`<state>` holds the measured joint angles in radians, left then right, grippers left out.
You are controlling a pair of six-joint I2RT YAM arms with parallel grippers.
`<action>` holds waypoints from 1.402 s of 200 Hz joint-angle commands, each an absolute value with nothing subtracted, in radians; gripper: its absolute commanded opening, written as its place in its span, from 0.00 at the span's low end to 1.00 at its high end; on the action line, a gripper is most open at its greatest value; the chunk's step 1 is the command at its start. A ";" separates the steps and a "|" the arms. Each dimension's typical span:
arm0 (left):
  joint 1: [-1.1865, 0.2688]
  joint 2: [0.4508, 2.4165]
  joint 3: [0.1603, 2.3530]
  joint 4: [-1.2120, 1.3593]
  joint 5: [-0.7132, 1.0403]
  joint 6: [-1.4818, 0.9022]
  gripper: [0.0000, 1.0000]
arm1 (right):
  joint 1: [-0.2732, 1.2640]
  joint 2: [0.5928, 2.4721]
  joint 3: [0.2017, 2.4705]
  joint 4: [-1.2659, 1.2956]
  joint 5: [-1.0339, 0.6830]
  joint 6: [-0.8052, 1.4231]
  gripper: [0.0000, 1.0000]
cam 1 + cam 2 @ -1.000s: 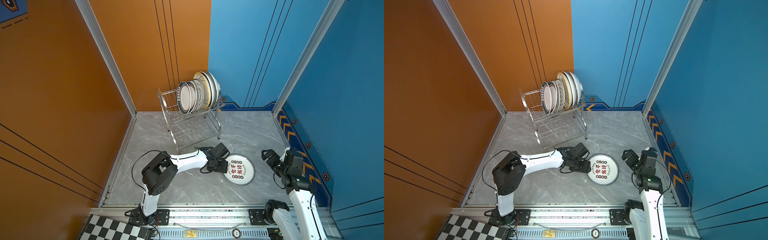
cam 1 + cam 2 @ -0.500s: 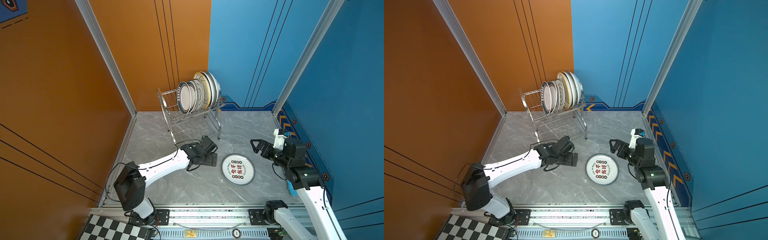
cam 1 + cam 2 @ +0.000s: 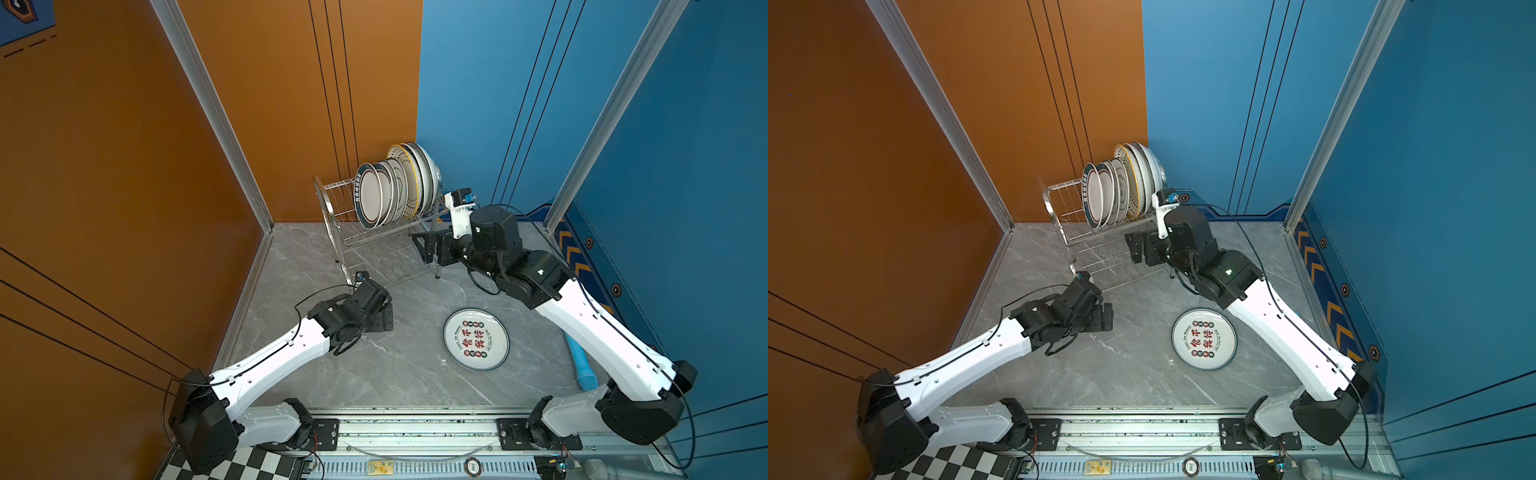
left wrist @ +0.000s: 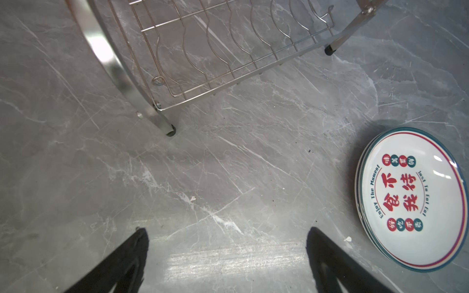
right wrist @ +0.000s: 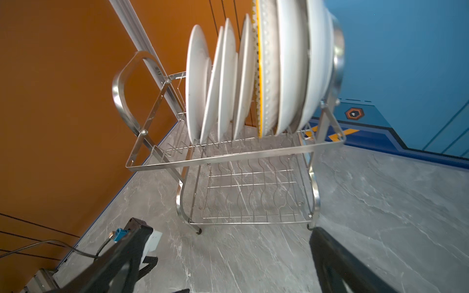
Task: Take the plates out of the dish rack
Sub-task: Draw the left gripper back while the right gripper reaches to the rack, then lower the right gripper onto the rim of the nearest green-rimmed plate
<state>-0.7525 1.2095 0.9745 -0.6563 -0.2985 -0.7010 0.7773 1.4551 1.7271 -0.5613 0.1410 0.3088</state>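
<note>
The left gripper (image 4: 225,253) and right gripper (image 5: 228,256) are spread wide, empty. The plates (image 3: 395,187) stand in the dish rack's (image 3: 331,224) upper tier at the worktop's (image 3: 374,374) back edge. One lettered plate (image 3: 476,338) lies flat. Only the right wrist view shows their backs.

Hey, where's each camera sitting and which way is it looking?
Top views: high overhead, looking down on dish rack, left arm, right arm.
Left wrist: low over the table, facing rack foot and lettered plate; open left gripper shows.
Right wrist: beside the rack, looking forward and slightly down at racked plates; open right gripper shows.
Shared: both wrist views catch the rack's lower tier.
</note>
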 commanded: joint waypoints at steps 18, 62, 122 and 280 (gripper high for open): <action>-0.715 1.118 0.923 -0.702 -0.397 -0.821 0.98 | 0.824 1.579 1.951 -0.517 0.164 0.299 1.00; -0.629 1.058 0.907 -0.717 -0.290 -0.772 0.98 | 0.844 1.707 2.081 -0.485 0.090 0.324 1.00; -0.600 0.924 0.831 -0.700 -0.317 -0.727 0.98 | 0.850 1.819 2.178 -0.410 0.049 0.347 1.00; -0.574 0.880 0.815 -0.764 -0.297 -0.747 0.98 | 0.846 2.050 2.362 -0.392 0.189 0.317 1.00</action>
